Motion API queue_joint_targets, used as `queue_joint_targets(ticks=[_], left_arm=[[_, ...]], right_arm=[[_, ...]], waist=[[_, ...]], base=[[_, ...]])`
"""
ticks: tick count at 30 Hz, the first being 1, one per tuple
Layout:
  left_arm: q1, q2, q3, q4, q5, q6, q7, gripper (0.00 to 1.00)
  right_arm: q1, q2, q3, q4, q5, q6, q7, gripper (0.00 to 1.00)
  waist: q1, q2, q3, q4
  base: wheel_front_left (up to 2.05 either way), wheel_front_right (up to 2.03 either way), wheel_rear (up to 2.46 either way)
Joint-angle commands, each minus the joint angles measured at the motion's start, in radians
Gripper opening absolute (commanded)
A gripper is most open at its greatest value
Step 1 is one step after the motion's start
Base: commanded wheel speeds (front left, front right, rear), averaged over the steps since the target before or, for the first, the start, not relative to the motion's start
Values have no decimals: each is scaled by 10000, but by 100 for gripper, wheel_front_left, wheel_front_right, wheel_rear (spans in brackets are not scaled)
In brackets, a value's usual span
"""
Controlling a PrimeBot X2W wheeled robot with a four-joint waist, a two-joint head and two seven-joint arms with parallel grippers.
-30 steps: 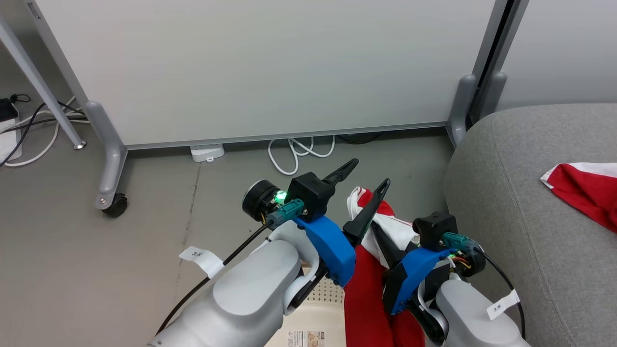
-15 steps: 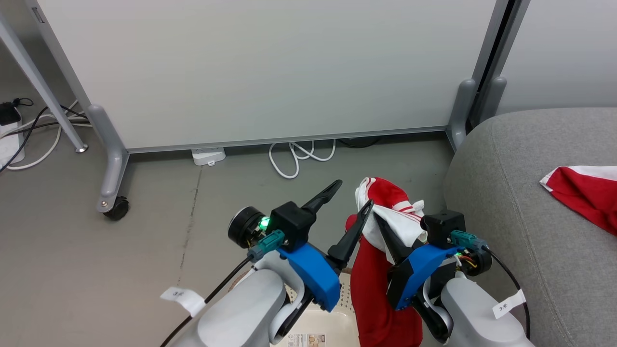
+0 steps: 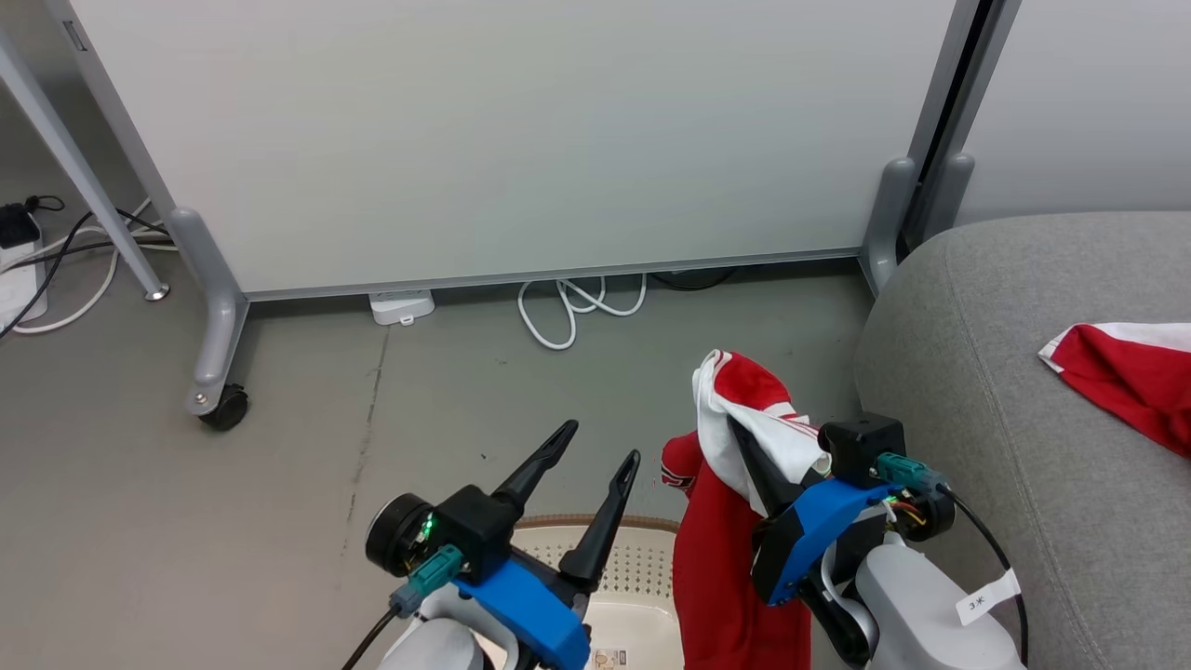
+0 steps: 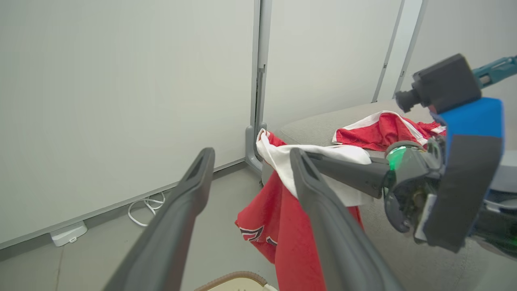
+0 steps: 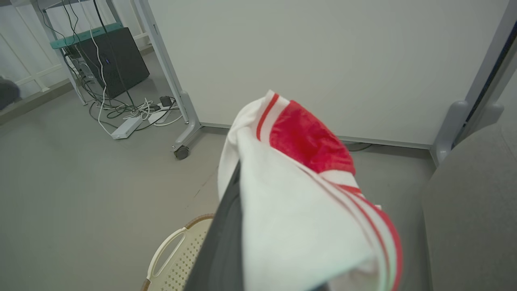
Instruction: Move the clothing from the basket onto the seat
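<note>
Head view: left end effector [image 3: 602, 441], spread empty, has dropped back; right end effector [image 3: 735, 433] grips clothing [image 3: 726, 558].

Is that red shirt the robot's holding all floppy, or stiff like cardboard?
Probably floppy: the red garment droops straight down from the right gripper and folds over it. Likely light too: one pinch holds it up. Being loose, it may swing when moved.
</note>
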Motion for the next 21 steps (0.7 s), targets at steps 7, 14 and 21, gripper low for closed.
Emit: queue_joint_targets(ticks=[7, 14, 21], left_arm=[[995, -26, 930, -572, 605, -186, -47, 100], [1235, -137, 1276, -613, 930, -293, -47, 100], [1299, -224, 1452, -548, 1094, -337, -47, 100]], right_arm=[[123, -1, -72, -162, -33, 5, -61, 0], [188, -1, -218, -167, -165, 5, -60, 0], [218, -1, -366, -242, -236, 5, -59, 0]], waist=[[0, 0, -14, -16], [0, 0, -3, 34], [0, 0, -3, -160]], base=[[0, 0, 0], [0, 0, 0], [0, 0, 0]])
